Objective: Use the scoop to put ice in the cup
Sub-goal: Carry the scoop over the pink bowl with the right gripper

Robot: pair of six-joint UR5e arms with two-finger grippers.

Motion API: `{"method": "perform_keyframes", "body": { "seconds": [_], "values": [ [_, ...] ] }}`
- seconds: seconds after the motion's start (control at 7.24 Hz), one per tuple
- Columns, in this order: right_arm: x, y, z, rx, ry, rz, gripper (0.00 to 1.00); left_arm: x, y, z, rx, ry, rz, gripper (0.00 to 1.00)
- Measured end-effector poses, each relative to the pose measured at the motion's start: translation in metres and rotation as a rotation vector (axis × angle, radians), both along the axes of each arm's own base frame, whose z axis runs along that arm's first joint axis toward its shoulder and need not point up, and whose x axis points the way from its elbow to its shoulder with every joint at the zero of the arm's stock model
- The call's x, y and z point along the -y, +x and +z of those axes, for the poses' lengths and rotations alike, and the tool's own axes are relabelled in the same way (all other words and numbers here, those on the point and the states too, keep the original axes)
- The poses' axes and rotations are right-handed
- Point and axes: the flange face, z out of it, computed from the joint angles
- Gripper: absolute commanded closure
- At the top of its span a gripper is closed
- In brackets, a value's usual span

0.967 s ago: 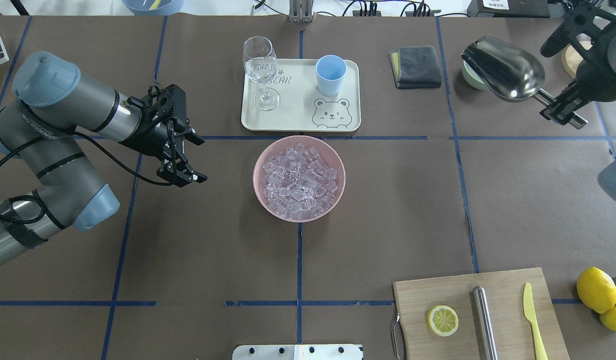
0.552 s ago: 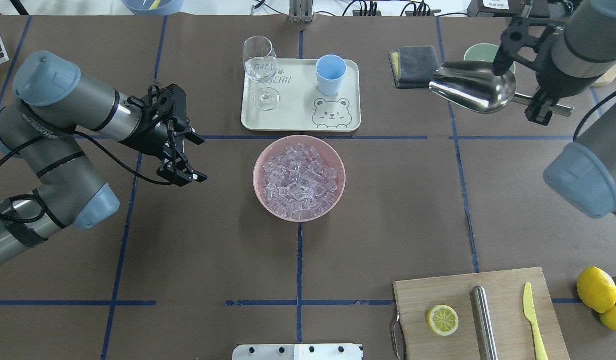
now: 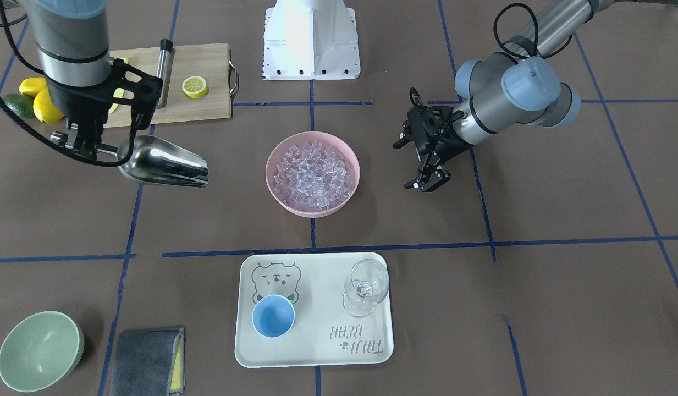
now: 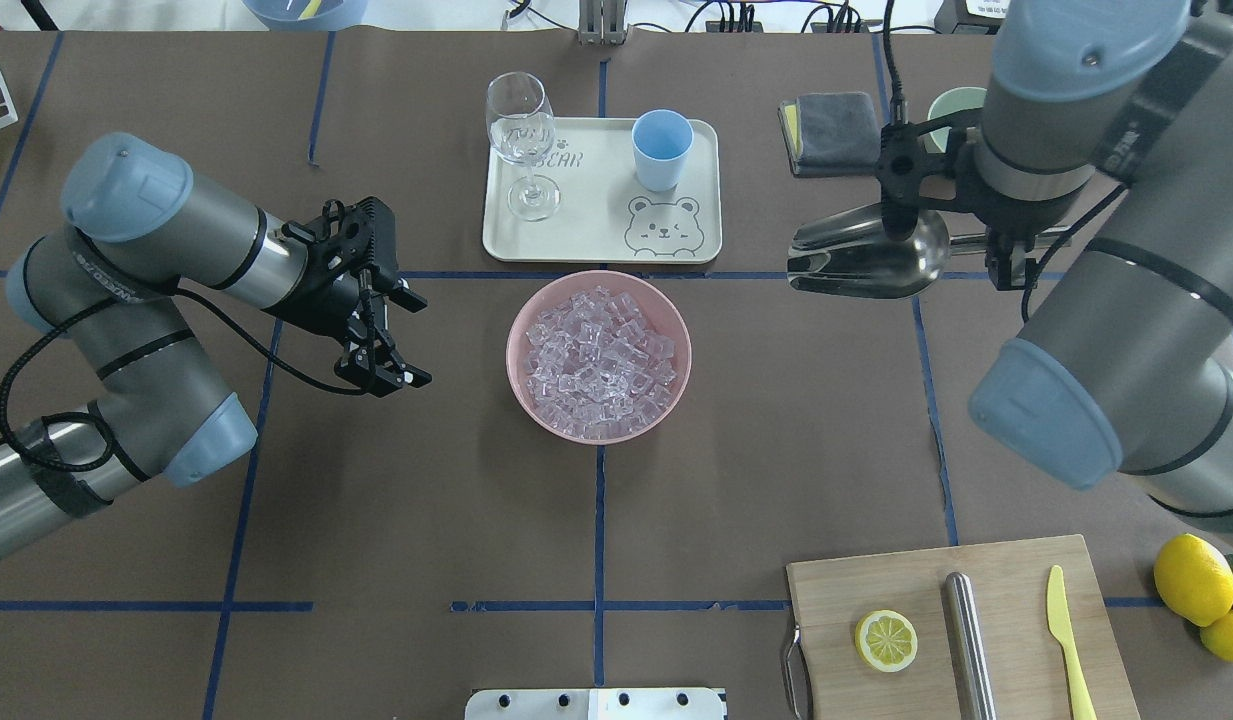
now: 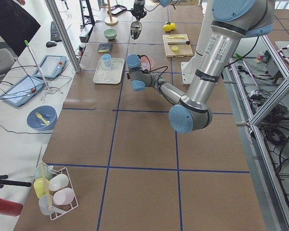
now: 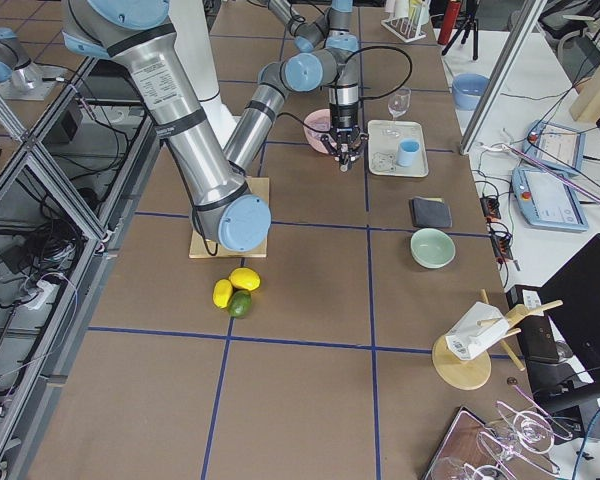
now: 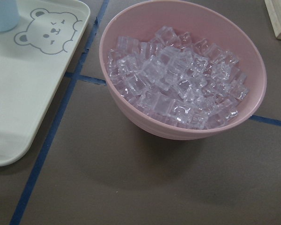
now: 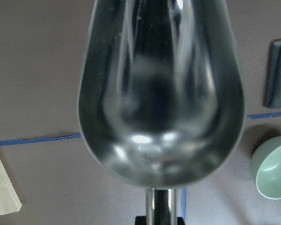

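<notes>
1. Near edge, robot's right: a wooden cutting board (image 4: pixel 876 580) carries a lemon half (image 4: pixel 886 641), a steel cylinder (image 4: pixel 969 640) and a yellow knife (image 4: pixel 1066 640). Whole lemons (image 4: pixel 1193 578) lie just beside the board.

2. Table centre: a pink bowl (image 4: pixel 516 375) stands on the brown covering. The ice (image 4: pixel 598 350) fills it as a heap of clear cubes.

3. Left gripper (image 4: pixel 411 338): released, fingers spread, nothing between them. It hovers on the robot's left of the pink bowl, apart from it, with its wrist camera aimed at the bowl.

4. Right gripper (image 4: pixel 1011 262): clenched on the rod handle of the scoop (image 4: pixel 856 258). The scoop is held off the table on the robot's right of the pink bowl, clear of the rim, its open end turned toward the bowl. The right wrist view shows the trough empty.

5. Beyond the bowl: a cream tray (image 4: pixel 596 230) with a bear print. The cup (image 4: pixel 662 148) stands upright on its far right part; the front-facing view shows it empty. A wine glass (image 4: pixel 521 130) stands upright on the tray's left part, apart from the cup.

6. Far right: a grey folded cloth (image 4: pixel 834 125), and a pale green bowl (image 3: pixel 39 349) beside it.
</notes>
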Motion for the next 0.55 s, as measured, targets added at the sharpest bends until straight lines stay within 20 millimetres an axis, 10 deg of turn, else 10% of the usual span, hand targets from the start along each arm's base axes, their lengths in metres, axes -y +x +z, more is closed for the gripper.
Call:
{"method": "perform_keyframes", "body": {
  "seconds": [0.55],
  "values": [
    [-0.004, -0.069, -0.047, -0.024, 0.013, -0.059, 1.00, -0.020, 0.039, 0.004, 0.006, 0.026, -0.002, 0.00]
  ]
}}
